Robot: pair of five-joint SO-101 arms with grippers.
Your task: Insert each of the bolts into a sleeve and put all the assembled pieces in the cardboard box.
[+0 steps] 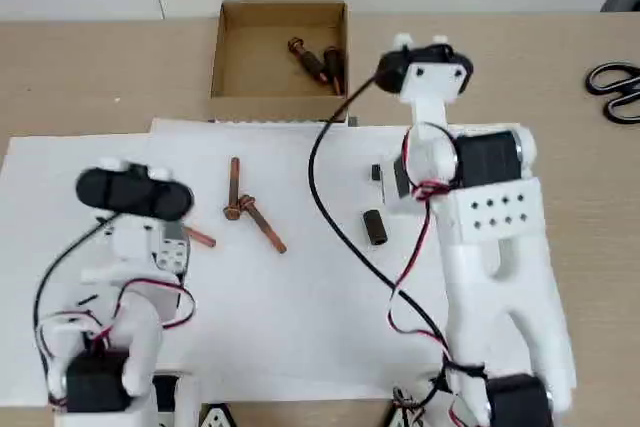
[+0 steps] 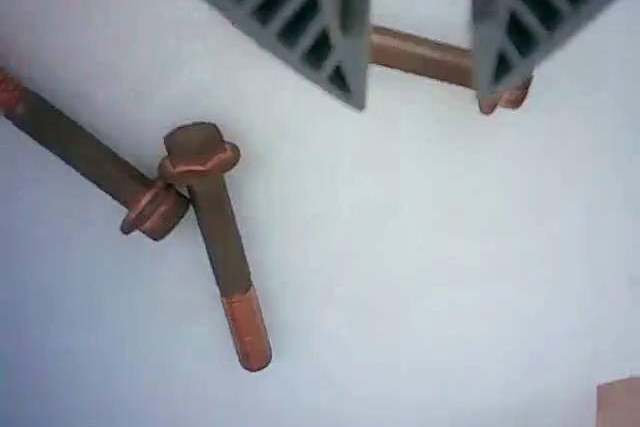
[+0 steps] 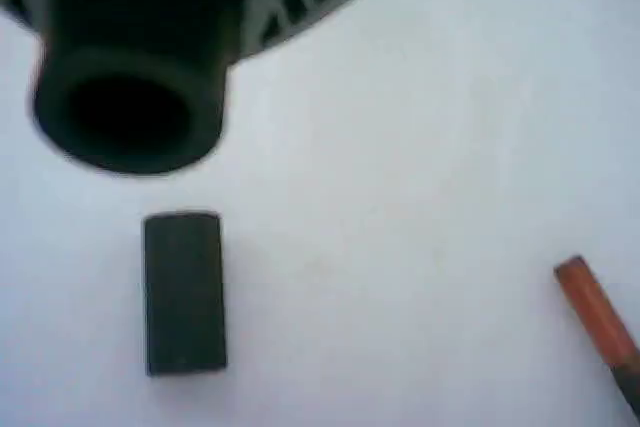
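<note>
"Looking into the cardboard box (image 1: 228,57), what's in there?"

"Two assembled pieces (image 1: 315,62), bolts in dark sleeves, lying toward the side nearer the right arm."

"And the hands?"

"The left hand (image 2: 420,92) hangs open over a loose bolt (image 2: 420,57) on the white paper (image 1: 300,327), with two crossed bolts (image 1: 250,209) just beside it. The right hand (image 1: 388,179) grips a black sleeve (image 3: 125,117) near a spare sleeve (image 3: 183,292) lying on the paper. Scissors (image 1: 612,92) sit well apart on the desk (image 1: 560,47)."

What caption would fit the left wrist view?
Open left gripper hovers over a bolt on white paper; two more bolts lie touching nearby.
</note>
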